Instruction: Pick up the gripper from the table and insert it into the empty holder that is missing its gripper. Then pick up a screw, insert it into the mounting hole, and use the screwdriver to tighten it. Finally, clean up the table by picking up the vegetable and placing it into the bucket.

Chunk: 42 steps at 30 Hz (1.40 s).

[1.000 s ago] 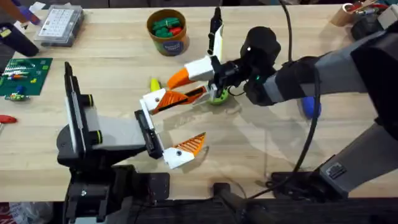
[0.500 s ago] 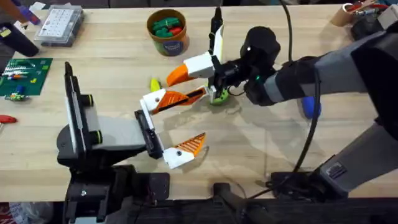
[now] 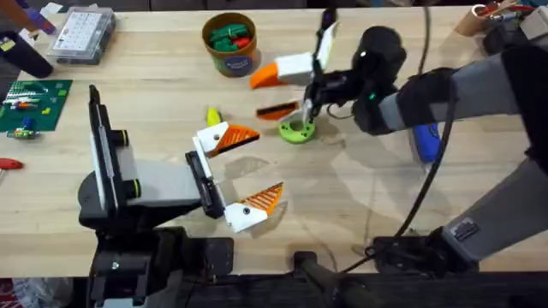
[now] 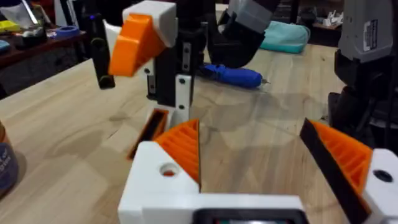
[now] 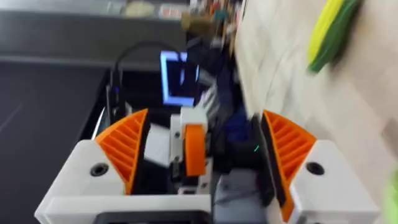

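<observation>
While flat on the table (image 3: 360,205) — the green disc, under right jaws.

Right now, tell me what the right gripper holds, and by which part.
Nothing. The right gripper is open and empty; the green disc lies loose on the table beside it.

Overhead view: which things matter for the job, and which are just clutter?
Job: orange gripper, holder, blue screwdriver, vegetable, bucket, green disc.
Lying about: clear compartment box, green circuit board.
</observation>
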### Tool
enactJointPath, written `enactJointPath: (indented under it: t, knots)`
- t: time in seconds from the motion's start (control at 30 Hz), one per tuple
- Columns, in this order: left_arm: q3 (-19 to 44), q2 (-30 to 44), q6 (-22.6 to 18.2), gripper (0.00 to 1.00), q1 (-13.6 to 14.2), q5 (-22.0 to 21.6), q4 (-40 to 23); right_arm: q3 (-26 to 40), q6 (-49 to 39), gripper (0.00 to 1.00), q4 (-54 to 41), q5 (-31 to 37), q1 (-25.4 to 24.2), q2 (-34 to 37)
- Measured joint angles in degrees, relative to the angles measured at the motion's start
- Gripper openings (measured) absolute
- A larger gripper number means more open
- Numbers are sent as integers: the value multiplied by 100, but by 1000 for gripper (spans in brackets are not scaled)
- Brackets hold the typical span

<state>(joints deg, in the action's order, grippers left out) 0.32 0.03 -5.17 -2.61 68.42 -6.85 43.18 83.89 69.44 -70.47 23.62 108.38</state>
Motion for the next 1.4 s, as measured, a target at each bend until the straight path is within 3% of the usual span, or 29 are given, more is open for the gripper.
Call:
enactJointPath:
  t: [0.13,0.27,0.53,0.67,0.77,1.0,1.23,1.4]
  knots:
    - [0,0,0,986,0,8,-2,225,-566,997,-456,312,-422,0]
    - [0,1,0,986,0,24,-2,850,-1201,997,-1317,606,-705,0]
    - [0,0,-3,986,0,63,-9,2667,-3713,998,-5987,1258,-1126,-24]
    - [0,0,-2,986,0,79,-13,3256,-5186,996,-8476,1917,-1282,-269]
    - [0,0,-2,986,0,82,-15,3500,-6173,997,-9799,2563,-1308,-765]
    - [0,0,-1,986,0,81,-15,3701,-7651,998,-11433,3788,-1303,-2550]
    - [0,0,0,986,0,82,-15,3746,-8166,998,-12869,4927,-1303,-3862]
    - [0,0,0,986,0,81,-15,3467,-8276,998,-13026,5343,-1260,-4484]
